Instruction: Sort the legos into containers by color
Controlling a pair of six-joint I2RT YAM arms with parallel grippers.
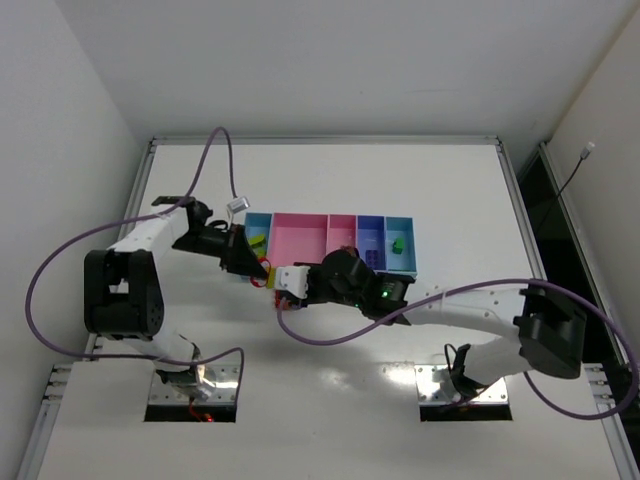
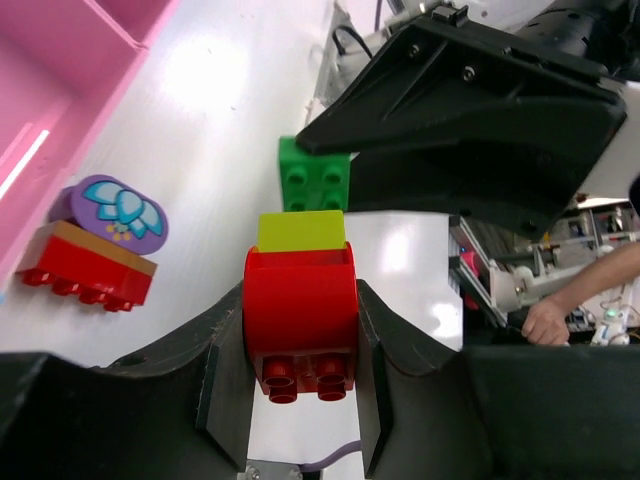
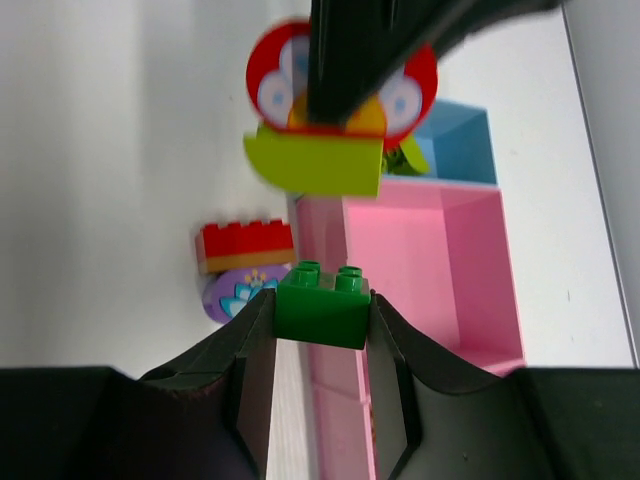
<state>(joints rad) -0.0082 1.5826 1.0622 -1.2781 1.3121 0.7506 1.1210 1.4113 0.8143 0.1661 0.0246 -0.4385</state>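
Note:
My left gripper is shut on a red rounded brick with a lime piece stuck to it. My right gripper is shut on a green brick. The two grippers meet nose to nose just in front of the bin row's left end. The green brick also shows in the left wrist view, just beyond the lime piece. A stack of red, orange and purple bricks lies on the table beside the wide pink bin; it also shows in the right wrist view.
The bin row stands mid-table: light blue with yellow and lime bricks, wide pink, narrow pink, periwinkle with a purple brick, light blue with a green brick. Purple cables trail around both arms.

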